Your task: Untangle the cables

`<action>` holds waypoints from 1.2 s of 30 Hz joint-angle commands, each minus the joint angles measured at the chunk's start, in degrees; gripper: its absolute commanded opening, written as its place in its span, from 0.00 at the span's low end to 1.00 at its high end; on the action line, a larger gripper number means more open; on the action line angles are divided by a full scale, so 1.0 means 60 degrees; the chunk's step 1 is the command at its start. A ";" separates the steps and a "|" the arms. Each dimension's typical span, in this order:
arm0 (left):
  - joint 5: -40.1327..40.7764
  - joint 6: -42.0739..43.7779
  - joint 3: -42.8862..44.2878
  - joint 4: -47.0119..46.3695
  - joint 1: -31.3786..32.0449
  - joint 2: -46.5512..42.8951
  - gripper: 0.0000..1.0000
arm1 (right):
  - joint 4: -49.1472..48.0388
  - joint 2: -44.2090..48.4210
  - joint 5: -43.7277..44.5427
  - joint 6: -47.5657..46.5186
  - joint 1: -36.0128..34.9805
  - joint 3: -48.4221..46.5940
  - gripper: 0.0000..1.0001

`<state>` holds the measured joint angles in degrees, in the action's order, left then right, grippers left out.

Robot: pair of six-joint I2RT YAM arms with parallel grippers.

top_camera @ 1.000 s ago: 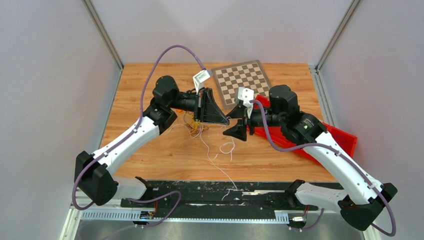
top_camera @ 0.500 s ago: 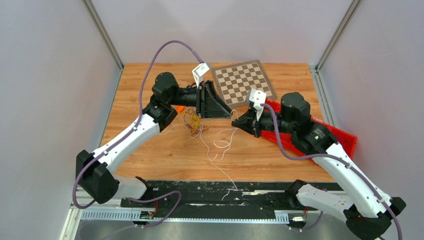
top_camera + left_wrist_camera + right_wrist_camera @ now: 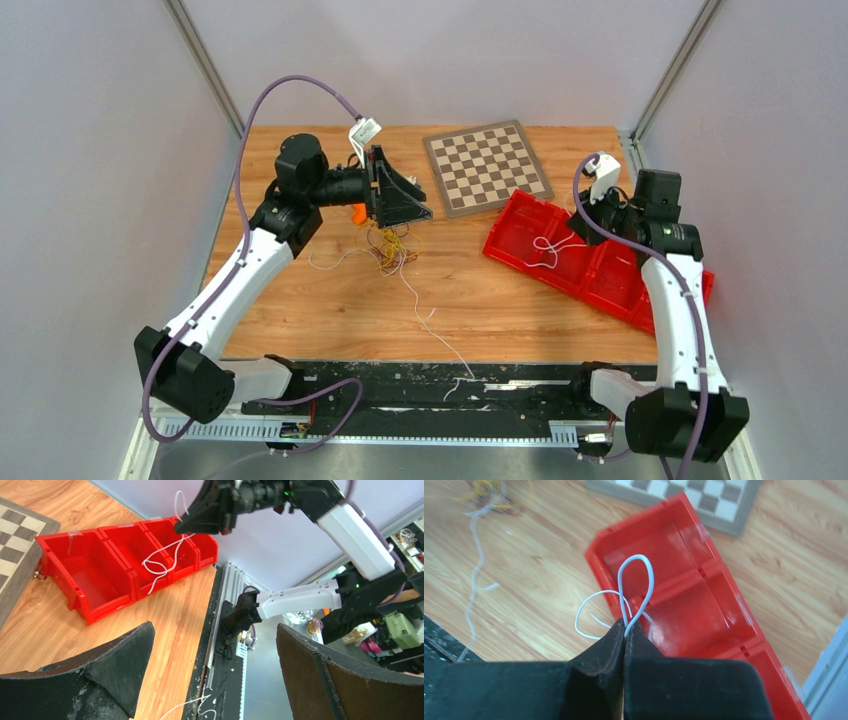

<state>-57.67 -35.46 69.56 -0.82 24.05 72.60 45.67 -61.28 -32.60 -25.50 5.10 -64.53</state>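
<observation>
Table [image 3: 300, 300]: wood, grey walls around.
Red tray [image 3: 520, 215]: right edge, beside the chessboard [image 3: 486, 167].
Left gripper [image 3: 212, 630]: jaws wide, holding nothing.
Right gripper [image 3: 626, 630]: closed on the white cable [image 3: 644, 575], looped over the tray.
Tangled cables [image 3: 388, 248]: left of centre, below the left gripper.

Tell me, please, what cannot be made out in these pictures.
Top view: the tangled cables are too small to trace single wires.
Top view: an orange object is mostly hidden behind the left arm.
Right wrist view: the white cable vanishes between the shut fingers.
</observation>
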 commanded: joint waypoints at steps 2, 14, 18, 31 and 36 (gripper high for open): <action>0.0266 0.0927 -0.0119 0.0525 0.0049 -0.0612 1.00 | 0.0030 -0.1243 -0.0350 -0.2091 0.0915 -0.0164 0.00; 0.0609 0.1601 -0.0462 0.1169 -0.0117 -0.0961 1.00 | -0.2245 -0.3311 0.0488 -0.3963 0.0943 0.0312 0.12; 0.0762 0.2138 -0.0602 0.1902 -0.0245 -0.1041 1.00 | -0.1120 -0.3383 0.0181 -0.3704 0.0782 0.0101 0.53; 0.0596 0.3136 -0.2564 0.3725 -0.2898 -0.2179 1.00 | 0.0027 -0.2216 -0.1068 -0.0935 -0.3178 -0.0731 0.88; 0.0481 0.2064 -0.3775 0.2950 -0.3883 -0.2360 1.00 | -0.1843 -0.3872 -0.0053 -0.0214 -0.5728 -0.0763 0.91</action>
<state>-53.74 -19.07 49.98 19.57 4.14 59.75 43.29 -77.23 -36.67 -32.77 -21.71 -68.27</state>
